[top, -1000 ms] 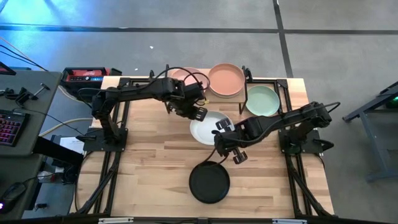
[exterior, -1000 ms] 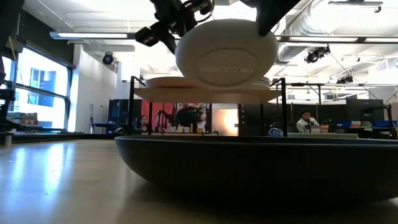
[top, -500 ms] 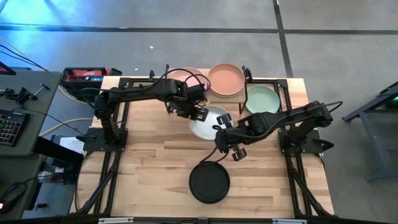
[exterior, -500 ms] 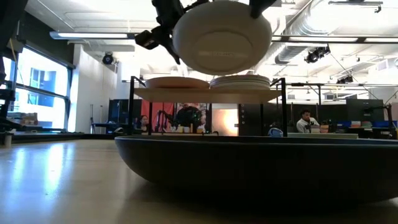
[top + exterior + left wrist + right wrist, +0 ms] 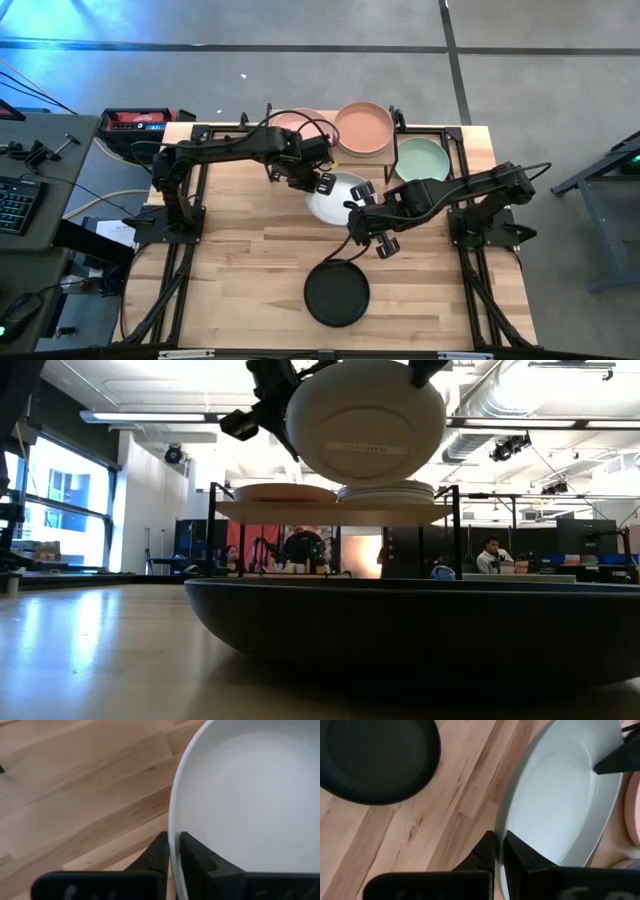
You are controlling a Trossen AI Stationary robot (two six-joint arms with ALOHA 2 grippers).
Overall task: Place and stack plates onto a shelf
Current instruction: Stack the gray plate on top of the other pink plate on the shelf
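A white plate (image 5: pixel 338 196) hangs in the air over the middle of the table, held between both grippers; the low view shows its underside (image 5: pixel 365 420) above the shelf's level. My left gripper (image 5: pixel 322 183) is at its far left rim and my right gripper (image 5: pixel 358 211) at its near right rim, both shut on it. The shelf (image 5: pixel 330 510) stands at the far edge with plates resting on its top (image 5: pixel 385 491). A black plate (image 5: pixel 336 294) sits flat on the table near the near edge. My left gripper pinches the white plate's rim (image 5: pixel 173 832) at its far left side between the two fingers (image 5: pixel 159 854), one on the inner side and one on the outer. It comes in from the table's left. The plate is lifted clear and clearly tilted. My right gripper pinches the rim (image 5: pixel 500 834) on the opposite, near right side, one finger (image 5: pixel 487 851) outside the rim and one inside the bowl. It reaches in from the right. The plate hangs clear of the table between both grippers.
A pink plate (image 5: pixel 298 121), a peach plate (image 5: pixel 363 128) and a pale green plate (image 5: pixel 421 160) lie along the far edge. The black plate fills the low view's foreground (image 5: pixel 410 630). Bare wood lies left and right of it (image 5: pixel 240 260). People sit in the room behind.
My right gripper has raised its side of the white plate a little, while my left gripper has stayed in place and closed further. In the low view the plate has risen from the shelf top's level to above it.
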